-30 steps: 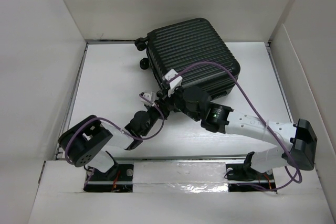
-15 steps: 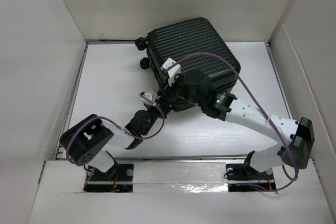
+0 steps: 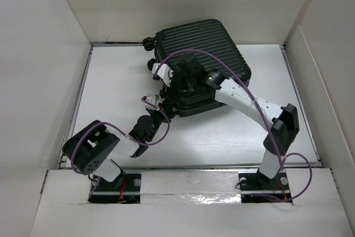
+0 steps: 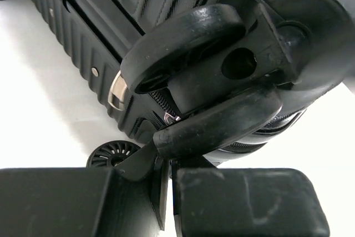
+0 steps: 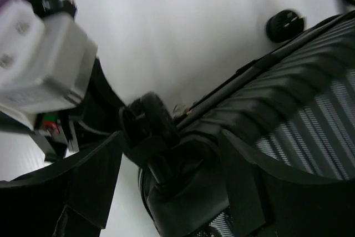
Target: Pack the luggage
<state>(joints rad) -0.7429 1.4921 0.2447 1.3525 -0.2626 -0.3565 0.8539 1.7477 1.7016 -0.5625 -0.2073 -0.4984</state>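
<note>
The luggage (image 3: 213, 40), a closed black ribbed suitcase, lies flat at the back middle of the table. My left gripper (image 3: 162, 107) sits at its near-left corner. In the left wrist view that gripper (image 4: 169, 162) is shut, right under a corner wheel (image 4: 183, 43) and close to a silver zipper pull (image 4: 169, 117); nothing shows between its fingers. My right gripper (image 3: 175, 95) reaches over the lid to the same corner. In the right wrist view it (image 5: 172, 192) stands open, its fingers either side of the corner wheel (image 5: 151, 125) of the luggage (image 5: 299, 81).
Tall white walls (image 3: 50, 70) box in the white table (image 3: 116, 92) on the left, back and right. Two more suitcase wheels (image 3: 148, 43) stick out at its far-left end. A purple cable (image 3: 244, 79) arcs over the lid. The left wrist's white camera housing (image 5: 39, 65) is close by.
My right arm has come down a little at the suitcase's near-left corner, and its gripper has opened. The left gripper has closed fully and barely moved.
</note>
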